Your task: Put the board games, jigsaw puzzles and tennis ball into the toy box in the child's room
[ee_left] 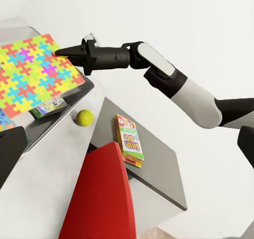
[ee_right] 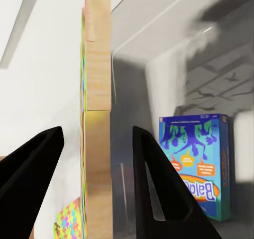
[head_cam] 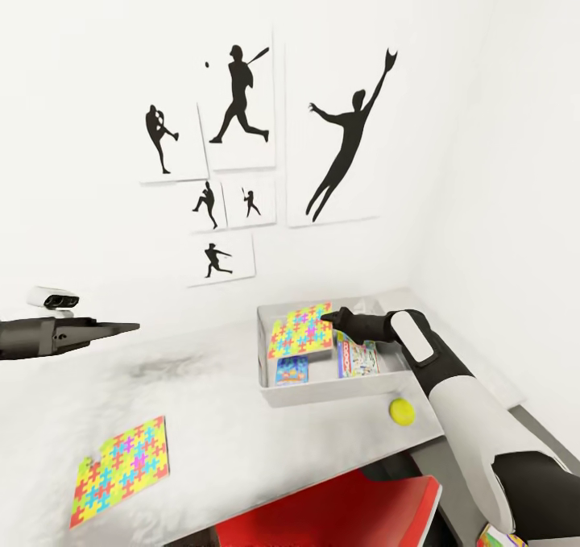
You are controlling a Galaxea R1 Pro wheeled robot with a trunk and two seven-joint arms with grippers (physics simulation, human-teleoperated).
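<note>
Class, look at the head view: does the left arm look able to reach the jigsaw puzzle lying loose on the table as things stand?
Probably yes. The jigsaw puzzle lies flat on the table on the left arm's side, with nothing on or beside it; the left gripper hovers above the table and carries nothing.

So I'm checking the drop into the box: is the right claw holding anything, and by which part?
The right claw straddles the edge of the puzzle over the toy box, but its fingers stand apart from it, so no grip.

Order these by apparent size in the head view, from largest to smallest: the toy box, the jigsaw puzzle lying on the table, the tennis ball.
1. Toy box
2. Jigsaw puzzle on the table, though it lies nearer the camera, which enlarges it
3. Tennis ball, clearly smallest
</note>
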